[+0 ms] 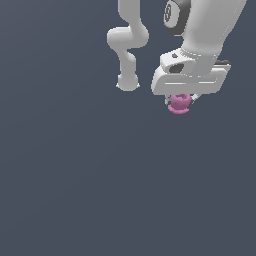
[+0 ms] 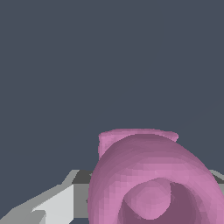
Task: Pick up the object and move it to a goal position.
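The pink knobbly object (image 1: 178,103) hangs directly under the white gripper (image 1: 180,100), its upper part hidden by the gripper body and its rounded lower lobes poking out below. The wrist view is filled by the same pink piece (image 2: 148,175), pressed close between the grey fingers (image 2: 57,205), so the gripper appears closed around it and carrying it. No table edge or corner shows against the flat dark grey ground, so its place can only be given as toward the upper right of the exterior view, and whether it is touching the table cannot be told. The piece looks small, rigid and light, but its stacked ring-like lobes give curved, uneven faces; a hold across a groove between lobes would likely seat better than one on a bulge, where it might slip or twist.
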Robot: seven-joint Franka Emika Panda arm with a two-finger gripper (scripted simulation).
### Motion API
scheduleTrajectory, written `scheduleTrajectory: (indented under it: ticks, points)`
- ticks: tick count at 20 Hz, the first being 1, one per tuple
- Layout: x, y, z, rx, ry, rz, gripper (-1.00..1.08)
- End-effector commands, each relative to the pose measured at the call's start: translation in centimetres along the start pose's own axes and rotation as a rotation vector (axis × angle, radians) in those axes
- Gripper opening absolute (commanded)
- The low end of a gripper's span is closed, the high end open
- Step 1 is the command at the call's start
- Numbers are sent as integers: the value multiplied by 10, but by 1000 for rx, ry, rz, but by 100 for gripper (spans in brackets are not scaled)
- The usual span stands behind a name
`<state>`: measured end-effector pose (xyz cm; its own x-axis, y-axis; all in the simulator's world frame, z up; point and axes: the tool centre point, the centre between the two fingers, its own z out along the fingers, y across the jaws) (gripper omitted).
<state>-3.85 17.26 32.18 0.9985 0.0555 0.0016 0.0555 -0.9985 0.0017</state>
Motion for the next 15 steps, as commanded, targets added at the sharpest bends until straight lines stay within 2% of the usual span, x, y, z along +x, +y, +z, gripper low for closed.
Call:
scheduleTrajectory:
  ticks: [1,8,15]
  points:
    - [-3,-15,-20,0,-1,1,-100]
    - [-7,-42,-56,1,-2,1,-100]
    - [-7,-50,-66,2,-2,1,-100]
